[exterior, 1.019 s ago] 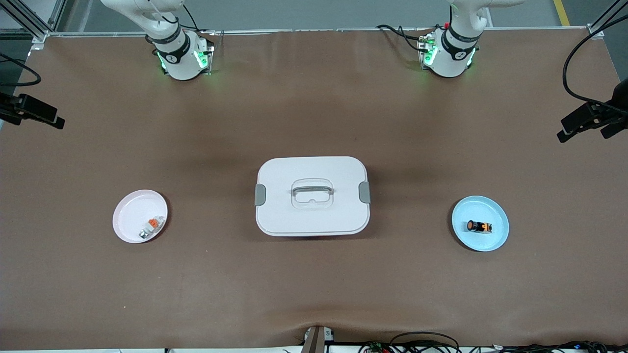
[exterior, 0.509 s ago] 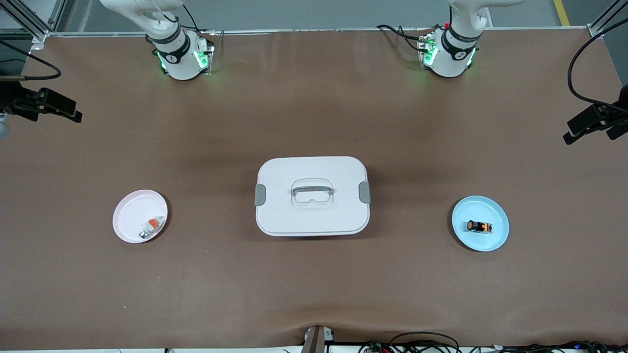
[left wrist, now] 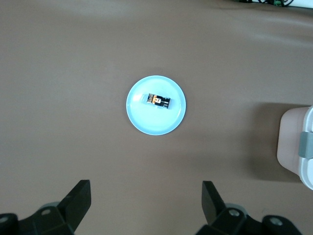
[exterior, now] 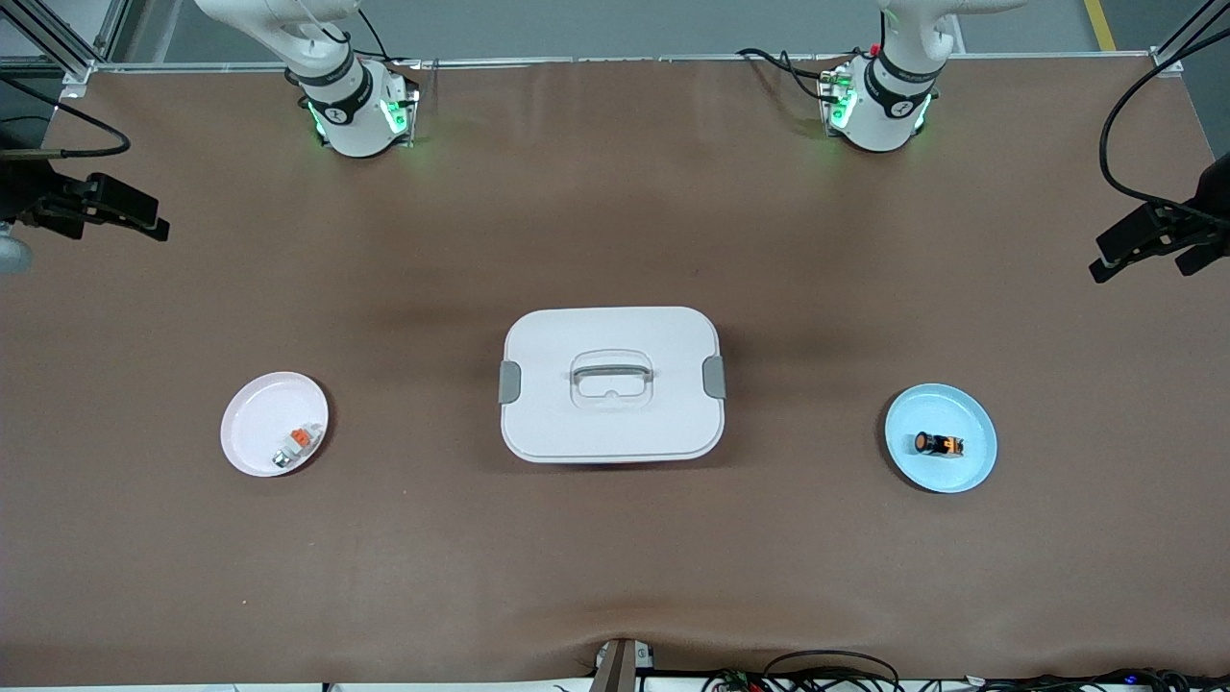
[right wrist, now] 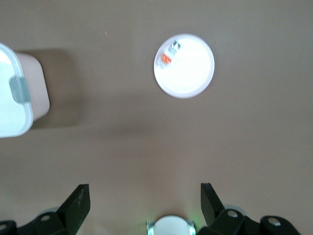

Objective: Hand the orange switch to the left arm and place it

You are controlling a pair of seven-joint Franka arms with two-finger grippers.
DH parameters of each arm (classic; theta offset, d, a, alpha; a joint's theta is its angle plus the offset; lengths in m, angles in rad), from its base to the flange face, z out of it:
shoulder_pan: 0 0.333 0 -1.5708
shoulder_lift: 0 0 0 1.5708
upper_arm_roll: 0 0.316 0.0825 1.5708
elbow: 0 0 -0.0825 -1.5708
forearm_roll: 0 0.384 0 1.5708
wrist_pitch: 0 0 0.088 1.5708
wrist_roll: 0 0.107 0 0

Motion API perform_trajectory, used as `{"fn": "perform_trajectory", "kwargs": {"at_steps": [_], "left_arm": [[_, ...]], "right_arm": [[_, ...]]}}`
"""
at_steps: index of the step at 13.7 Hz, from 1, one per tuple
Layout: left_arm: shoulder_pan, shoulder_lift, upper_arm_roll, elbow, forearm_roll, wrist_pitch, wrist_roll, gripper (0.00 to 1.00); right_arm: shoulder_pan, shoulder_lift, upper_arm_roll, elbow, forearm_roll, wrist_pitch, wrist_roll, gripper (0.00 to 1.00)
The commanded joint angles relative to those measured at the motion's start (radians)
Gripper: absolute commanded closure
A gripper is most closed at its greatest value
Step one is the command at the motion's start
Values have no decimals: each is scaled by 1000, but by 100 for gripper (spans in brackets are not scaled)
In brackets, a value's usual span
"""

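A tiny black part with orange bands lies on a light blue plate [exterior: 964, 415] toward the left arm's end of the table. In the left wrist view the black part lies on the same plate [left wrist: 156, 122]. The white box [exterior: 612, 383] with grey latches stands at the table's middle. My left gripper [exterior: 1119, 252] hangs high over the table at its arm's end, open and empty [left wrist: 145, 196]. My right gripper [exterior: 135, 213] hangs high over the table at the right arm's end, open and empty [right wrist: 145, 196].
A white plate [exterior: 259, 418] toward the right arm's end carries the orange switch, a small white-and-silver piece with an orange tab [exterior: 296, 444]. The right wrist view shows that plate [right wrist: 193, 71], a corner of the box [right wrist: 17, 98] and the arm's green-lit base [right wrist: 170, 226]. Cables run along the table's edges.
The right gripper has shifted a little toward the table's middle. The left gripper has barely moved. Switch, plates and box lie as before.
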Motion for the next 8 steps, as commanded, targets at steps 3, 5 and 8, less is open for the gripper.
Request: {"fn": "perform_trajectory", "kwargs": {"at_steps": [3,5,8], "left_arm": [[10,-4,-12,3,2,3,2,0],[3,-1,-12,1,11,2,9,0],[7,4,-18,4,10,3,15,0]], "right_arm": [[7,-3,-3,2,-1,77,-5,0],[3,4,-6,-9,0,86,-8,0],[1,12,-6,-9,-12,74,-8,0]]}}
